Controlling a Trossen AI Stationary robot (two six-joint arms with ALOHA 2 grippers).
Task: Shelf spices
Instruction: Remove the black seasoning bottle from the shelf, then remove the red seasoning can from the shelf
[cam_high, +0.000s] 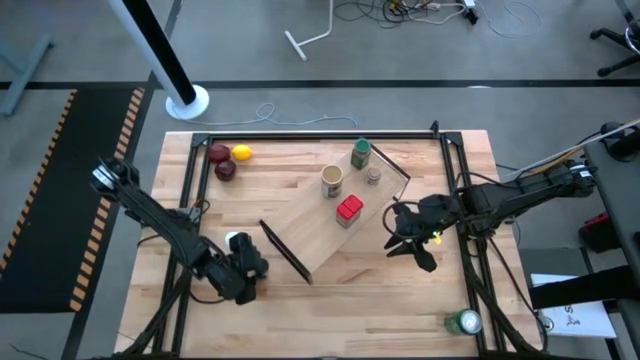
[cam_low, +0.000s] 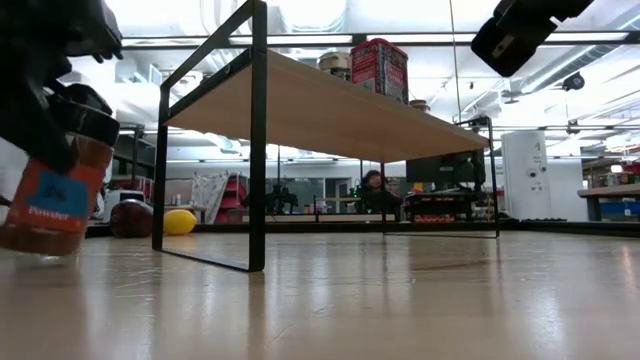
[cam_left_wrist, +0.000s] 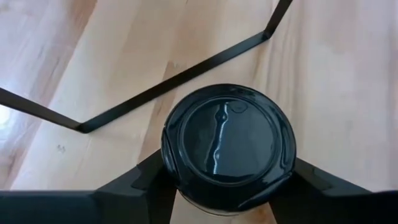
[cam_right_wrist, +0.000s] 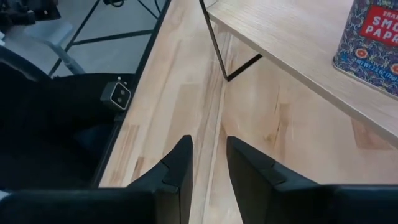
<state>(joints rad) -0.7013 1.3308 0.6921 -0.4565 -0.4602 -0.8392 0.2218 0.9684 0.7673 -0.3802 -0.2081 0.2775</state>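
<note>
Gripping the black-lidded jar (cam_high: 248, 266), the left gripper (cam_high: 245, 272) sits low at the near-left part of the slatted wooden tabletop (cam_high: 300, 310), just left of the near black rail of the pale wooden shelf (cam_high: 320, 222). From above, four spices stand on that shelf: the green-lidded jar (cam_high: 361, 153), the tan cylindrical jar (cam_high: 332, 181), the tiny grey-lidded jar (cam_high: 373, 176) and the red boxy tin (cam_high: 349, 209). A small white-topped object (cam_high: 235, 240) lies just beside the left gripper. Two red fruits (cam_high: 222, 160) and a yellow one (cam_high: 241, 153) rest at the far-left corner; a green drink can (cam_high: 466, 322) stands at the near-right corner. The right gripper (cam_high: 412, 245) hovers right of the shelf.

At table height, the jar with its reddish-brown contents (cam_low: 55, 175) is tilted in the left gripper's hold at the left, seemingly just off the table, beside the shelf's black frame (cam_low: 258, 140). The red tin (cam_low: 380, 68) shows on top.

Looking past the left wrist, both fingers (cam_left_wrist: 134, 186) press the glossy black lid (cam_left_wrist: 228, 146) from either side.

Past the right wrist, the fingers (cam_right_wrist: 177, 168) stand narrowly apart, holding nothing, over the tabletop (cam_right_wrist: 186, 93) beside the shelf edge and red tin (cam_right_wrist: 370, 34).
</note>
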